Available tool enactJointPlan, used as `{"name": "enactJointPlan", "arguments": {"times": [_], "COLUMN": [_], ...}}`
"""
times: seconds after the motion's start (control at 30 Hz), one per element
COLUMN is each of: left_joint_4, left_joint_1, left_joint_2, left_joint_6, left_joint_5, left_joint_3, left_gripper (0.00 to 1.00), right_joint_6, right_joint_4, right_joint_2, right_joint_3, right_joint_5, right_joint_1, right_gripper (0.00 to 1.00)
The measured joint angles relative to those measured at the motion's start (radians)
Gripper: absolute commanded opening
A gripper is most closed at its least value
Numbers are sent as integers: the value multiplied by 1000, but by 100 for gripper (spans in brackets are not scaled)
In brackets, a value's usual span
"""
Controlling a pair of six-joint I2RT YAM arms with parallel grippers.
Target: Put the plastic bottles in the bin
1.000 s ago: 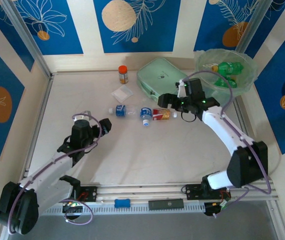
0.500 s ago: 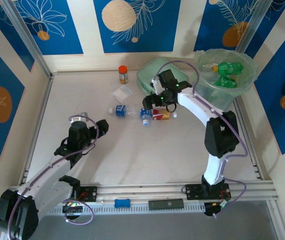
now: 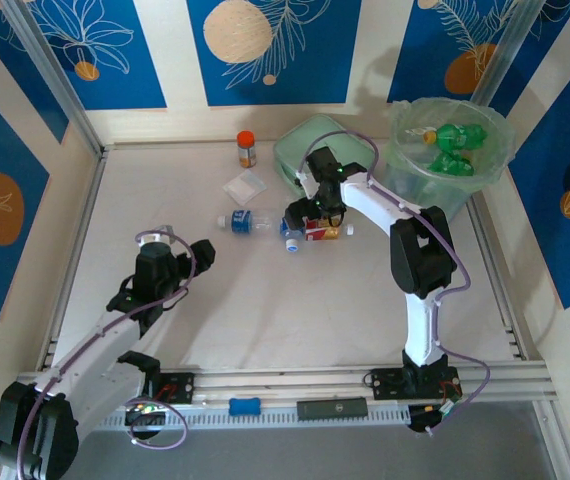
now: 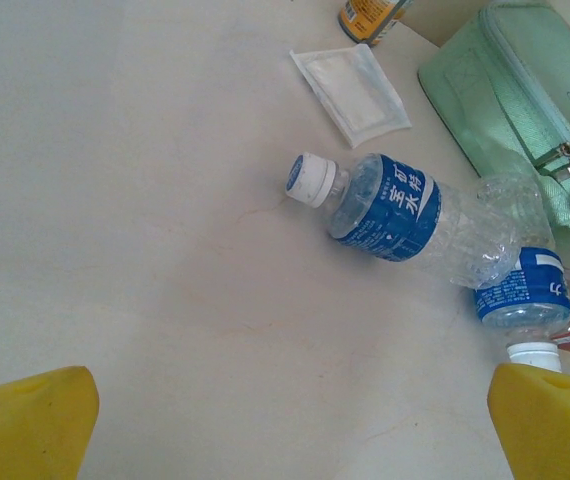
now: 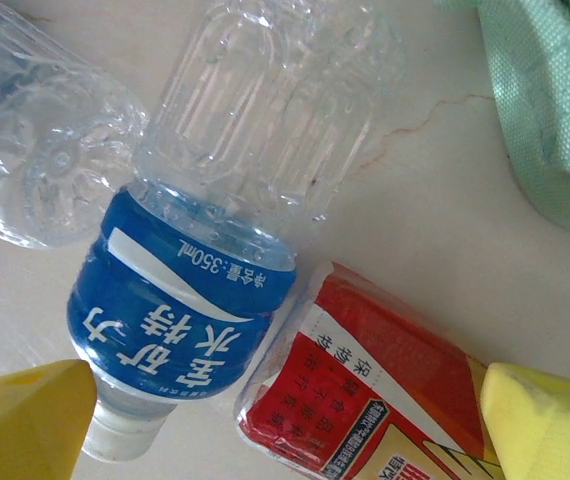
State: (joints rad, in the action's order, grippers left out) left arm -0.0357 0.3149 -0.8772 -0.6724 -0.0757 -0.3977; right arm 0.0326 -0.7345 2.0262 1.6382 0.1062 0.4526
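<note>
Green bottles (image 3: 453, 140) are lodged in the bin (image 3: 497, 150); three bottles (image 3: 292, 231) are left on the table (image 3: 265, 320), two beneath the wide-open right pincer (image 5: 285, 428). The left pincer (image 4: 293, 420) is likewise held open.

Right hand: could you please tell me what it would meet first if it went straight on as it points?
Likely the blue-labelled bottle and the red-labelled bottle, side by side below the open right hand; which comes first is unclear.

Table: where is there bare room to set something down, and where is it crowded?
Bare: the wide near middle of the table, and the far corner beside the orange-capped jar. Crowded: the centre, where three bottles lie together under the open right gripper, close beside the mint case.
</note>
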Motion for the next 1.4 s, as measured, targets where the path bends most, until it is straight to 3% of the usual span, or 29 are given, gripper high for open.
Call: {"name": "enactJointPlan", "arguments": {"times": [0.7, 1.13, 1.4], "left_joint_4": [-15, -38, -32], "left_joint_1": [-5, -6, -7], "left_joint_2": [-9, -28, 14], "left_joint_6": [-11, -29, -30], "left_joint_5": [21, 43, 45], "left_joint_3": [0, 4, 20], "left_gripper": [99, 99, 99], "right_joint_6": [44, 579, 743], "right_joint_4": [-44, -109, -117], "right_joint_2": [-145, -251, -233], "right_joint_3": [-235, -240, -267], "right_joint_5": [100, 318, 378], "right_joint_1": [51, 59, 69], "right_gripper": [99, 99, 97]}}
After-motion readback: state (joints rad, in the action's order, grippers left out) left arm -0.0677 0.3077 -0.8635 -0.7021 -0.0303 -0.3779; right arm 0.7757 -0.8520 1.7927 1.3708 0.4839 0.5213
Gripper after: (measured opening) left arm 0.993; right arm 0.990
